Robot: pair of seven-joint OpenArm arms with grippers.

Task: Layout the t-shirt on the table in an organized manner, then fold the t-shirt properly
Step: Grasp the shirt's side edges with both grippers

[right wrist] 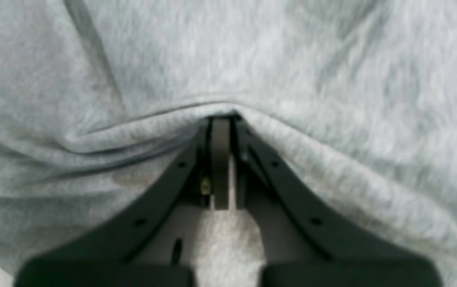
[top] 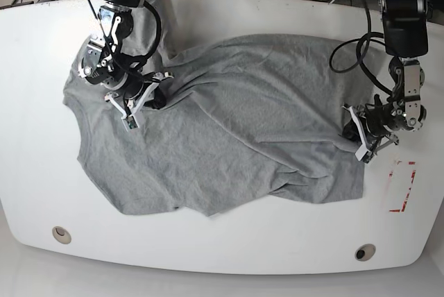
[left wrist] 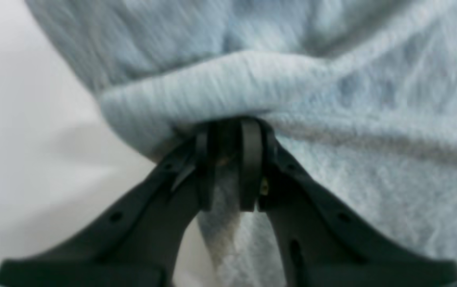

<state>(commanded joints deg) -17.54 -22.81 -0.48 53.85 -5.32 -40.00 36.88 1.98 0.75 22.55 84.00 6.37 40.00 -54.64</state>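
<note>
Both arms reach down from the far edge of the table (top: 229, 259), one at each side of the t-shirt (top: 229, 144), and each is bent low so its wrist sits close to the cloth. The left gripper (left wrist: 228, 131), on the right side of the base view, lies nearly level with the tabletop at the shirt's right edge, and its jaws are clamped tight on a rolled hem of the grey fabric, which bulges just above the fingertips in the left wrist view. The right gripper (right wrist: 221, 123), on the left side of the base view, sits over the shirt's upper left part, angled down into the cloth, its jaws pressed together on a pinched fold, with creases running away from the grip on both sides. The t-shirt is spread across the middle of the table, wrinkled and uneven, with its lower hem lumpy and partly folded back near the front edge. A red tape rectangle (top: 401, 186) lies on the bare white surface just beyond the shirt's right corner, near the left gripper. Two round grommet holes (top: 61, 234) sit near the front edge, well apart from the cloth. Dark cables (top: 347, 51) loop beside the left arm above the table.
</note>
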